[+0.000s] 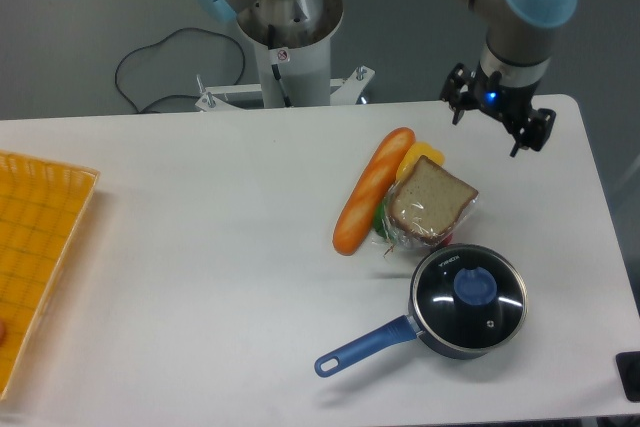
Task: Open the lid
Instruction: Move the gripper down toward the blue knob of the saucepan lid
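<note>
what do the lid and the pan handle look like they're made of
The lid looks like clear glass in a thin shiny metal rim: the dark pan interior shows through it. Its blue knob is matte, probably plastic. The pan handle is a smooth blue, likely plastic or coated; the view leaves that open.

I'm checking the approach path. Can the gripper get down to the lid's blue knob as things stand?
Probably yes. The gripper hangs open above the table's far right, and nothing covers the blue knob on the lid. The bagged sandwich lies beside the saucepan, not over it.
</note>
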### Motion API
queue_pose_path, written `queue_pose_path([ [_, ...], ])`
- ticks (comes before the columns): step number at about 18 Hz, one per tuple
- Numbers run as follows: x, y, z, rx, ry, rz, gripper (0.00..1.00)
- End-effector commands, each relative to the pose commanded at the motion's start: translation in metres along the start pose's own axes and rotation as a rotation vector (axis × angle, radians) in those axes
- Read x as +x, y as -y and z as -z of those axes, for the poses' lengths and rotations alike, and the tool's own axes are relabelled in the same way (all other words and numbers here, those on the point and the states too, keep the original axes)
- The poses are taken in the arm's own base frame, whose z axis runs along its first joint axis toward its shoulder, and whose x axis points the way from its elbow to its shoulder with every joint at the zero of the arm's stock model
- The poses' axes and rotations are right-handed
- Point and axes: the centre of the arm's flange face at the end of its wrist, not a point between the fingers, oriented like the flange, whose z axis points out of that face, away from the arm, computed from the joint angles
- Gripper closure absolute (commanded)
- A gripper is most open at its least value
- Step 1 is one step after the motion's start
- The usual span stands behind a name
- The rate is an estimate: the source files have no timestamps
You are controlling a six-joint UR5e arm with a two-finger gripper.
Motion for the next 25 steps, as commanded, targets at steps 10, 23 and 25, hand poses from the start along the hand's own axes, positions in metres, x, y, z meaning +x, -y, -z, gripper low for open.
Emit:
queue_pose_path([
  [10,-0.025,0.016,-0.003,0.064,-0.004,0.181,0.0],
  [23,-0.053,0.047,-0.019,0.086,-0.016,0.244,0.0],
  [25,-0.056,0.058,-0.02,0.082,-0.011,0.255,0.0],
])
